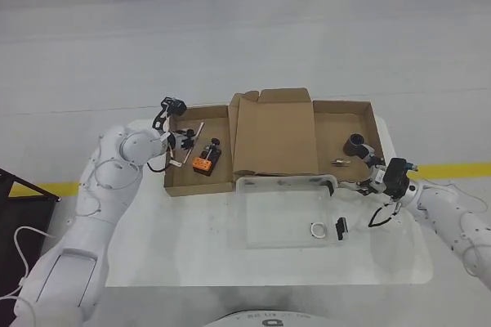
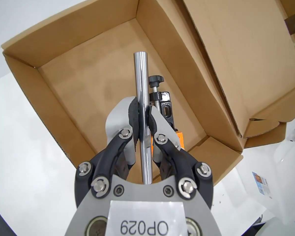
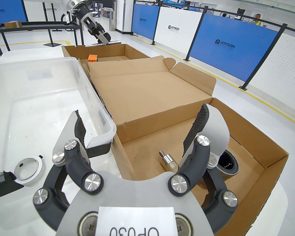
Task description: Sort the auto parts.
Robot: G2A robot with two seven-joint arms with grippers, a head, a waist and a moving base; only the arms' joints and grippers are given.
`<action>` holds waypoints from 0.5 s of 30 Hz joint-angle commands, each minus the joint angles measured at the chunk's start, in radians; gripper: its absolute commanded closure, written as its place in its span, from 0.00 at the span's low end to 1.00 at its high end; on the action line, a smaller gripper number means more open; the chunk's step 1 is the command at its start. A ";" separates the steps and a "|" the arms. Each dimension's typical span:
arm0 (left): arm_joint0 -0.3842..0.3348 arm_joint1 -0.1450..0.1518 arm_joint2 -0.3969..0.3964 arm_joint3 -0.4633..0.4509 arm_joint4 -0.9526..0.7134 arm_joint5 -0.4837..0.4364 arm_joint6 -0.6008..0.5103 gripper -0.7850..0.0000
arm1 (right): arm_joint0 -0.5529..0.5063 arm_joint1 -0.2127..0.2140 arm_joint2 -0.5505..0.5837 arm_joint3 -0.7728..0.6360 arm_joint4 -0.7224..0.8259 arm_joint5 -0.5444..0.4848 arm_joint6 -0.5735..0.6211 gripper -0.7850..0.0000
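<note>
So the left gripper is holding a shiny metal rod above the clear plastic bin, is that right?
Not quite. The left gripper holds the metal rod above the open cardboard box, not the clear plastic bin, as the left wrist view shows.

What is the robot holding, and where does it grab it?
The left end effector grips a metal rod about midway along it. The right end effector is open and holds nothing.

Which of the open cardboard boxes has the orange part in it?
The brown cardboard box under the left gripper: it holds the orange-and-black clamp part, while the other open box holds a black cylinder.
</note>
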 commanded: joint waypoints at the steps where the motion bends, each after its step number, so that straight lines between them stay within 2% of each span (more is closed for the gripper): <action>1: 0.001 0.001 0.000 -0.005 -0.002 0.006 -0.015 1.00 | 0.000 0.000 0.000 0.000 0.000 0.000 0.000 0.00; 3: 0.004 0.002 0.002 -0.015 -0.003 0.008 -0.026 0.63 | 0.000 0.000 0.000 0.000 0.000 0.000 0.000 0.00; 4: 0.007 0.003 0.003 -0.020 -0.003 0.010 -0.030 0.24 | 0.000 0.000 0.000 0.000 0.000 0.000 0.000 0.00; 5: 0.009 0.003 0.004 -0.026 -0.005 0.013 -0.034 0.00 | 0.000 0.000 0.000 0.000 0.000 0.000 0.000 0.00; 11: 0.035 0.005 0.006 -0.088 -0.026 0.031 -0.044 0.00 | 0.000 0.000 0.000 0.000 0.000 0.000 0.000 0.00; 15: 0.037 0.005 0.005 -0.093 -0.028 0.033 -0.043 0.00 | 0.000 0.000 0.000 0.000 0.000 0.000 0.000 0.00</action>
